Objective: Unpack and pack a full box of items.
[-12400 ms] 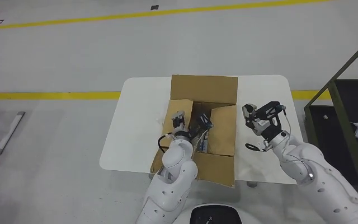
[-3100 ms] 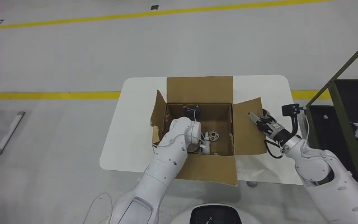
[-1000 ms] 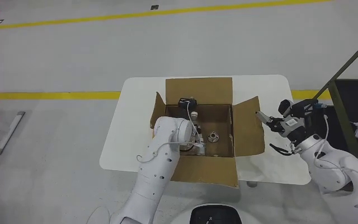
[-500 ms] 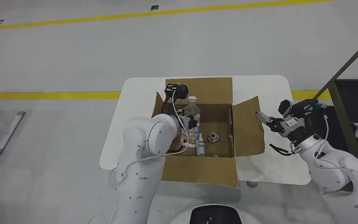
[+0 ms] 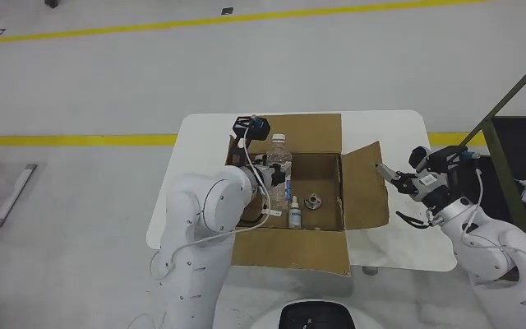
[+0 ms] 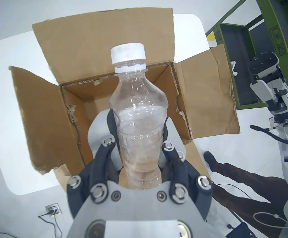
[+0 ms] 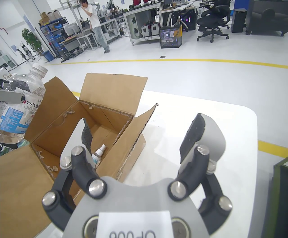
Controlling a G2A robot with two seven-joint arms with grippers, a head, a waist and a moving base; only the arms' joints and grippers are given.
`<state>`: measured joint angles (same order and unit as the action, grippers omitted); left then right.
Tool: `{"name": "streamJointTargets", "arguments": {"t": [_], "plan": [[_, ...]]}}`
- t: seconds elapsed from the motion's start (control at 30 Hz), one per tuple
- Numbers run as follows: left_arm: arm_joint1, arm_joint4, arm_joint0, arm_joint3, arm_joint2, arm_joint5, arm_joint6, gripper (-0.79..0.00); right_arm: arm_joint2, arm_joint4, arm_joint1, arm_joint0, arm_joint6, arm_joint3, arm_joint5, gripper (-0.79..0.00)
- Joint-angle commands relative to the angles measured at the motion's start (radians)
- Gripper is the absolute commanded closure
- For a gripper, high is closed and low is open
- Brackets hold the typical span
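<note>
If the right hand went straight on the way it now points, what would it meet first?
Probably the cardboard box's raised side flap, just ahead of the open right hand; depth is unclear.

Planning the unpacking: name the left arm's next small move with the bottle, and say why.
Probably carry the bottle sideways and lower it onto the table beside the box. The left end effector is shut on the bottle, held upright above the box, so it looks clear of the walls.

Robotics lab, equipment-laden workbenches (image 7: 146,15), office chairs (image 7: 210,15), storage shelves (image 7: 52,24), yellow floor lines (image 7: 180,60)
</note>
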<state>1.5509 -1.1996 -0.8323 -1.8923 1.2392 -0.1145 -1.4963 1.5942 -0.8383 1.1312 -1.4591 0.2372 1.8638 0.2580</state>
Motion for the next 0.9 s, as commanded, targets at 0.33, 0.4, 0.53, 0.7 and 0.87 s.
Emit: {"name": "streamJointTargets", "arguments": {"t": [0.33,0.4,0.53,0.7,0.87], "plan": [[0.0,0.001,-0.003,0.0,0.0,0.001,0.009,0.0,0.0,0.0,0.0,0.0,0.0,0.0,0.0,-0.785],[-0.002,0.005,-0.017,-0.009,0.004,0.014,0.044,0.0,0.0,0.0,0.0,0.0,0.0,0.0,0.0,-0.785],[-0.01,-0.003,-0.023,-0.064,0.028,0.028,0.036,0.0,0.0,0.0,0.0,0.0,0.0,0.0,0.0,-0.785],[-0.025,-0.035,-0.016,-0.162,0.099,0.055,-0.023,0.0,0.0,0.0,0.0,0.0,0.0,0.0,0.0,-0.785],[-0.048,-0.139,-0.038,-0.242,0.184,0.117,-0.04,0.0,0.0,0.0,0.0,0.0,0.0,0.0,0.0,-0.785]]}}
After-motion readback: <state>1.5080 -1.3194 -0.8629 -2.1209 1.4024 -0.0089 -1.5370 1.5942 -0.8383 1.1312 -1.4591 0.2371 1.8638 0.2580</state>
